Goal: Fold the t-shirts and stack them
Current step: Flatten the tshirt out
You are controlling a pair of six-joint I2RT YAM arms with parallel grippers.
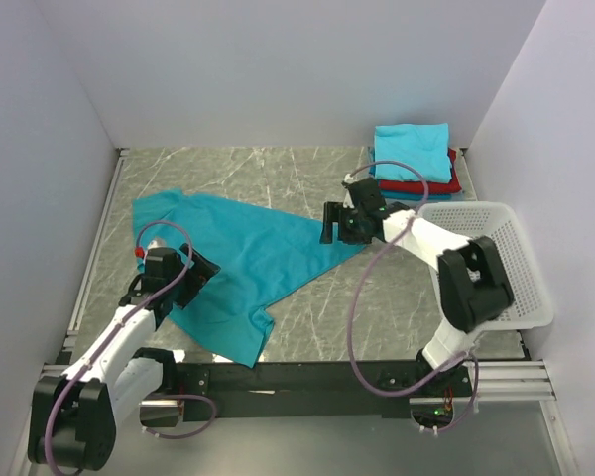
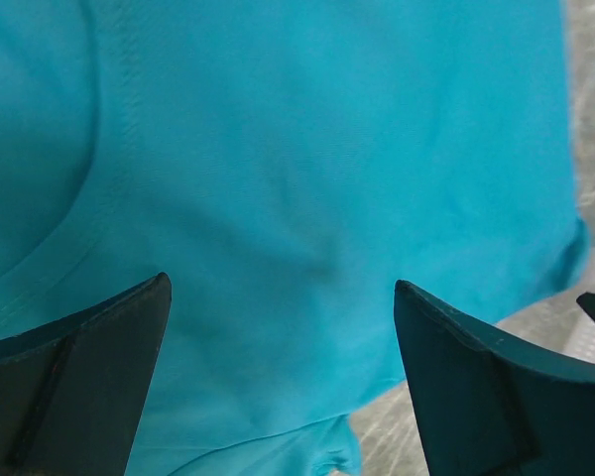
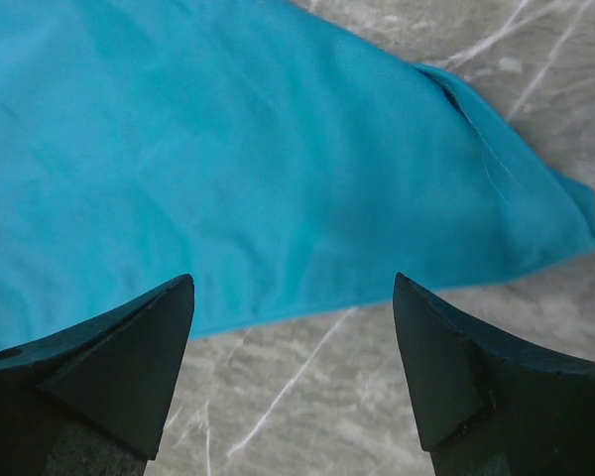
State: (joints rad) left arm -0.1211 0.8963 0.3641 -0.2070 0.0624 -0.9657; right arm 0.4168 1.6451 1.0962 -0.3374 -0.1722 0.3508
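A teal t-shirt (image 1: 243, 263) lies spread and partly folded on the marble table, running from the far left to a point near the middle right. My left gripper (image 1: 200, 268) is open above its left part; the left wrist view shows the cloth (image 2: 307, 188) filling the frame between the spread fingers (image 2: 89, 377). My right gripper (image 1: 329, 224) is open at the shirt's right tip; the right wrist view shows the cloth edge (image 3: 278, 169) just beyond the fingers (image 3: 466, 367). A stack of folded shirts sits at the back right: teal (image 1: 412, 152) on top of red (image 1: 426, 185).
A white lattice basket (image 1: 496, 258) stands at the right edge, next to my right arm. White walls enclose the table on three sides. A metal rail (image 1: 94, 248) runs along the left side. The marble table (image 1: 377, 297) shows bare in front of the shirt.
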